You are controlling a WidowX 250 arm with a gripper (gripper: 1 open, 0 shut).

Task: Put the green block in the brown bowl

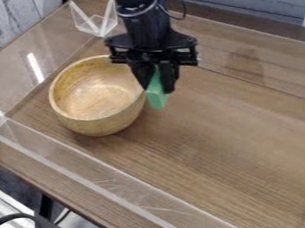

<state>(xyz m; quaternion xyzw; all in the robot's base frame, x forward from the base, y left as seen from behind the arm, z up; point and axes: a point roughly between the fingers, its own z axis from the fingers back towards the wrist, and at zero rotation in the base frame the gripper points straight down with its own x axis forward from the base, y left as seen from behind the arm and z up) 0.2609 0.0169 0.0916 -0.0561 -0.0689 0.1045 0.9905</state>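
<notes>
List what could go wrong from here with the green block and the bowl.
1. The pincer holds the green block only by its upper end, hanging tilted; it may slip or swing loose.
2. The block's lower end hangs beside the right rim of the brown bowl, not over the hollow; released now, it would likely land on the wooden table.
3. Carried low, the block could knock the thick rim and shove the bowl.
</notes>
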